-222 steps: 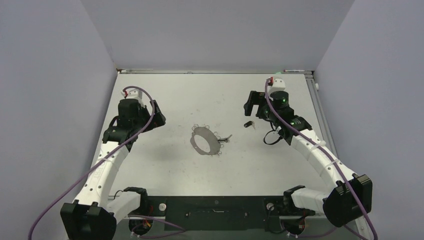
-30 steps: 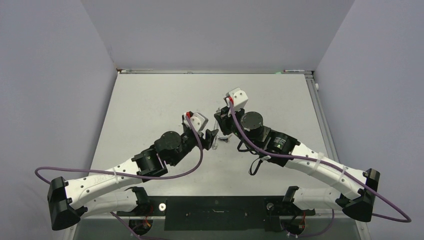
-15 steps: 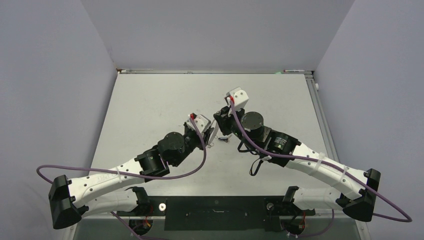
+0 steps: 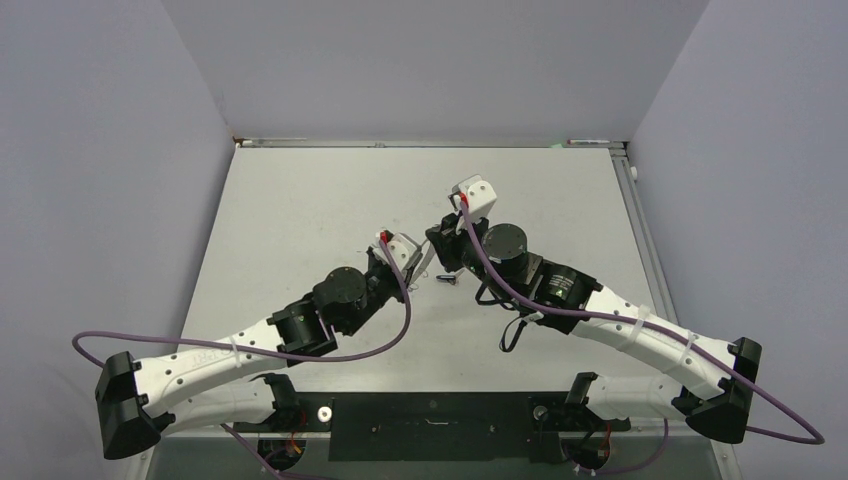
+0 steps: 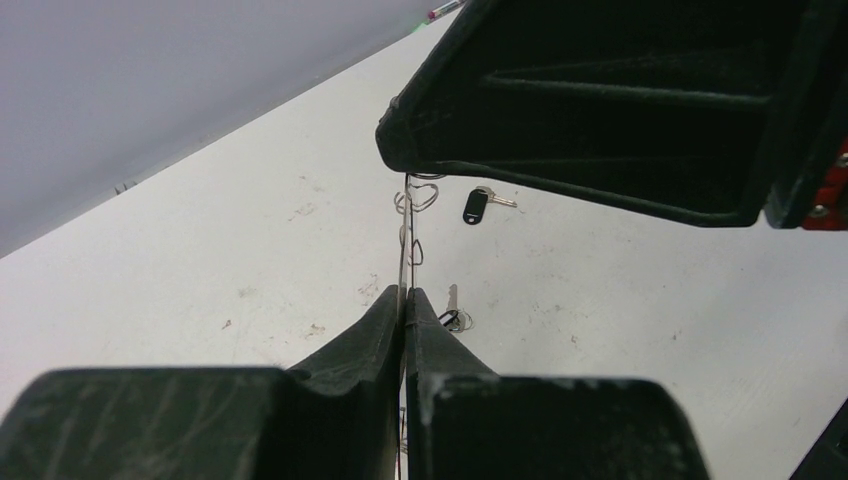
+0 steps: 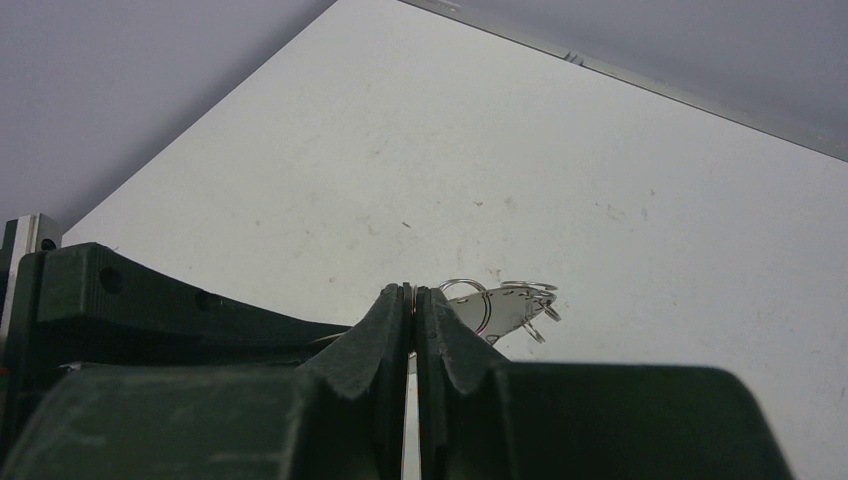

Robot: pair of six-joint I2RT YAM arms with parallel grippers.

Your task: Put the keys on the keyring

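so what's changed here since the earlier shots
The left gripper and right gripper swung in from the sides to the middle and shut on the keyring. It lay flat on the table before and is now lifted on edge between them. Over the last second the left gripper only edged slightly. The keys remain loose on the table, off the ring.
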